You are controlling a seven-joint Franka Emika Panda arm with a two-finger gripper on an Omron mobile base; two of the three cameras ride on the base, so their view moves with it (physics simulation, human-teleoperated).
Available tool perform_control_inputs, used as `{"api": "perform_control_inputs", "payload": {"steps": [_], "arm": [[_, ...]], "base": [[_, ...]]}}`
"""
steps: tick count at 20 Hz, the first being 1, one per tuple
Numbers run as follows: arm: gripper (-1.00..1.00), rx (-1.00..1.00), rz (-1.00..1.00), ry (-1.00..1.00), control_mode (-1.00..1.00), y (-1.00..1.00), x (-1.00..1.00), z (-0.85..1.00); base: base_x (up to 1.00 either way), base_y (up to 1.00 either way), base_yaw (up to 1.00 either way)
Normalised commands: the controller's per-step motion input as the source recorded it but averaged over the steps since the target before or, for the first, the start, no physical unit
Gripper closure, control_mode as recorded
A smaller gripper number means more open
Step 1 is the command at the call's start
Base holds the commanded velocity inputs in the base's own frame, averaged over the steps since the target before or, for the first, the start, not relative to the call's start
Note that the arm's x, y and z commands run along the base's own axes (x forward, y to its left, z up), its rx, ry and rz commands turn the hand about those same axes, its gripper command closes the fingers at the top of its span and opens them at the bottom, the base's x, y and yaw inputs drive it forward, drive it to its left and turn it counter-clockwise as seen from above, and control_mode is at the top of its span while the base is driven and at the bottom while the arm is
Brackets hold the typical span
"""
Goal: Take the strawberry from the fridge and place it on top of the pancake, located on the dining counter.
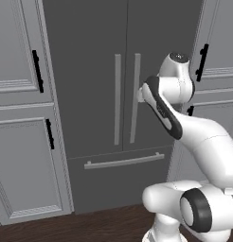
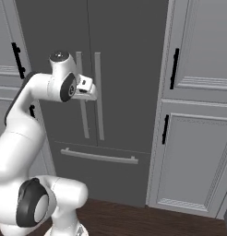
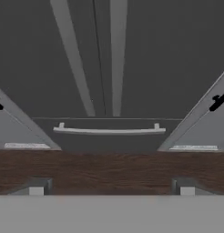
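The dark grey fridge (image 1: 90, 71) (image 2: 129, 55) (image 3: 155, 54) stands straight ahead with both doors closed. Two pale vertical handles (image 1: 117, 99) (image 2: 99, 97) run down its middle, and a horizontal bar (image 1: 124, 161) (image 3: 109, 130) crosses the lower drawer. My gripper (image 2: 87, 94) (image 3: 111, 189) hovers close in front of the handles at mid-door height, tilted downward. Its fingertips (image 3: 36, 190) stand wide apart, open, with nothing between them. The strawberry is hidden behind the closed doors. The pancake and the dining counter are out of view.
Light grey panelled cabinets (image 1: 23, 142) (image 2: 194, 152) with black handles (image 1: 38, 71) (image 2: 174, 68) flank the fridge on both sides. Dark wood floor (image 1: 90, 227) (image 3: 109, 170) runs along the base in front.
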Motion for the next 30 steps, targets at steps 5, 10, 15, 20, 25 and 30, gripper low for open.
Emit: {"api": "perform_control_inputs", "payload": {"steps": [5,10,15,20,25,30], "arm": [[-1.00,0.01,-0.08,-0.41,-1.00,-0.07,1.00,0.18],[-1.00,0.01,-0.01,-0.07,-1.00,-0.24,1.00,0.09],[-1.00,0.00,-0.01,0.12,-1.00,0.00,0.94,0.01],[-1.00,0.00,0.00,0.01,-1.00,0.00,0.46,0.00],[-1.00,0.00,0.00,-0.07,-1.00,0.03,0.33,0.00],[-1.00,0.00,-0.01,-0.01,-1.00,0.04,0.62,0.00]], "base": [[0.00,0.00,0.00],[0.00,0.00,0.00],[0.00,0.00,0.00],[0.00,0.00,0.00],[0.00,0.00,0.00],[0.00,0.00,0.00]]}}
